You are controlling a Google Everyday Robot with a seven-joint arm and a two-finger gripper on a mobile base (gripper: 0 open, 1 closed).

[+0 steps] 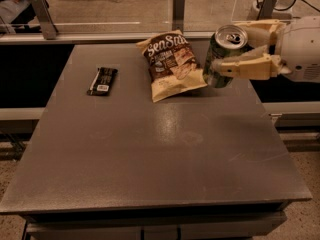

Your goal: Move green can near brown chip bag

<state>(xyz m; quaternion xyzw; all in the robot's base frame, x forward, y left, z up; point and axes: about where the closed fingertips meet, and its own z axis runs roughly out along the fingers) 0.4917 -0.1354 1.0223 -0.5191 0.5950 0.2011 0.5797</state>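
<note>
Grey tabletop (150,154) is supporting the brown chip bag (170,64). The gripper (226,45) is clamping the green can (220,66), tilted and airborne, just beside it; releasing at this tilt is risking a roll-off.

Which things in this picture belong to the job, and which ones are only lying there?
Belonging to the job:
- green can, held tilted at the far right of the table
- pincer, shut on the can
- brown chip bag, lying just left of the can

Only lying there:
- black wrapped bar, far left on the table
</note>
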